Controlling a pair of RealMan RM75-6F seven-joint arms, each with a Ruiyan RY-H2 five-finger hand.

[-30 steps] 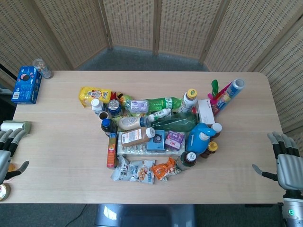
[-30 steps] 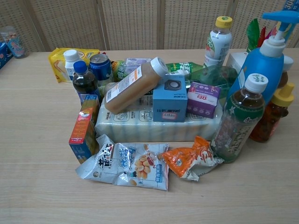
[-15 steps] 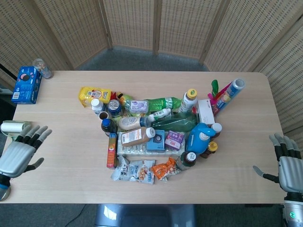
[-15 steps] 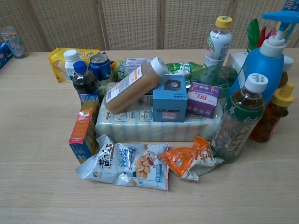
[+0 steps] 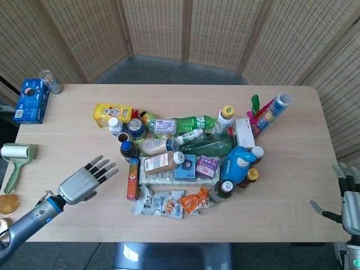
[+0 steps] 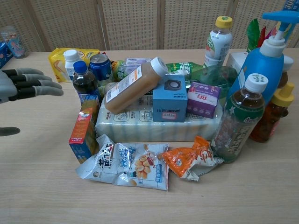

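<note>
Head view: my left hand hovers over bare worktop, fingers spread, holding nothing, pointed at the left edge of the pile. Nearest thing is the orange box, standing on its long edge just beside the cola bottle; hand and box are near but apart. Chest view shows the same hand at the left border, fingers level with the cola bottle's shoulder.

Right hand sits off the worktop's right edge, released, fingers apart, well away from everything.

How I'd do the reach, as a judgement: come in low from the left, keep the thumb clear, close on the box's long faces. The cola bottle touches or nearly touches the box at the far end, and the snack bags lie against its near end, so a sideways pull out beats a lift through the stack. Slow close; the box is thin and may tip.

Count, what I can see:
- orange box: 1
- cola bottle: 1
- blue detergent bottle: 1
- can: 1
- yellow bag: 1
- tan bottle, lying on the white pack: 1
- small boxes on the pack: 2, blue and purple
- lint roller: 1, far left
- blue box: 1, far corner
</note>
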